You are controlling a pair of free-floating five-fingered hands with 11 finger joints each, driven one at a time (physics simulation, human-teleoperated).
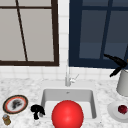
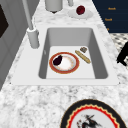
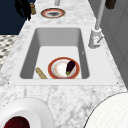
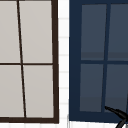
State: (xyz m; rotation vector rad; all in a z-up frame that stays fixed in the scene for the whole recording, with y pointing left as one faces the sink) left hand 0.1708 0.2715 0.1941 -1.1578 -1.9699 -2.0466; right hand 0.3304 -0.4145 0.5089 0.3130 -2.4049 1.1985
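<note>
Front view, left hand [image 1: 37, 110]: hovers over the worktop [image 1: 25, 87] at the sink's [image 1: 45, 96] front-left corner, fingers curled, holding nothing. Nearest to it is a dark-rimmed patterned plate [image 1: 15, 104]; a small brown jar [image 1: 6, 120] stands just in front of that plate.
Front view, right hand [image 1: 117, 64]: in the air at the right, above a grey canister [image 1: 123, 83], fingers straight and spread wide, holding nothing.
Front view, rest: a red ball [image 1: 67, 115] covers the basin's front; a faucet [image 1: 68, 77] stands behind the sink; a white dish [image 1: 113, 112] carries a dark red fruit [image 1: 122, 109].
Left side view: a red-rimmed plate [image 2: 72, 67] lies on the basin floor with an eggplant [image 2: 57, 60] on it; beside it lies a tan stick-shaped item [image 2: 82, 56]. A hand [image 2: 123, 55] shows at the right edge, matching the left hand.
Right side view: the same hand [image 3: 23, 8] hangs beside the jar [image 3: 32, 8].
Upper view: the right hand's fingers [image 4: 117, 113] show at the bottom right.
</note>
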